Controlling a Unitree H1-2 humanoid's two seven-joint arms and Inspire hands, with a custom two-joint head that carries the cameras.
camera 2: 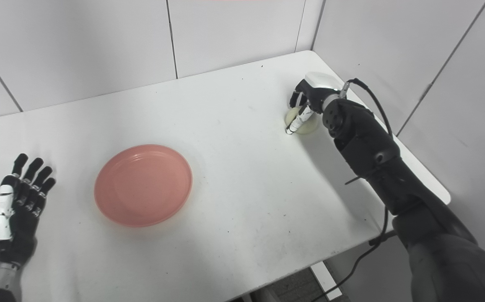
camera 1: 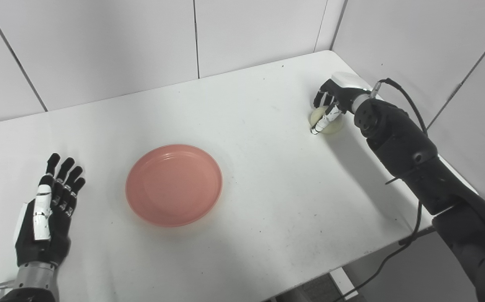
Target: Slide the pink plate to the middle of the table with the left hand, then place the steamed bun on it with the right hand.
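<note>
The pink plate (camera 1: 174, 185) lies flat on the white table (camera 1: 267, 201), near its middle. My left hand (camera 1: 49, 209) rests open on the table to the plate's left, fingers spread, not touching it. The pale steamed bun (camera 1: 331, 125) sits on the table near the far right corner. My right hand (camera 1: 330, 102) is over it, fingers curled behind it and the thumb across its front, closed around it. The bun still rests on the table and is partly hidden by the hand.
White walls close off the back and the right side. The table's right edge runs close under my right arm (camera 1: 410, 155), and a black cable (camera 1: 410, 235) hangs off it. The front edge is near the picture's bottom.
</note>
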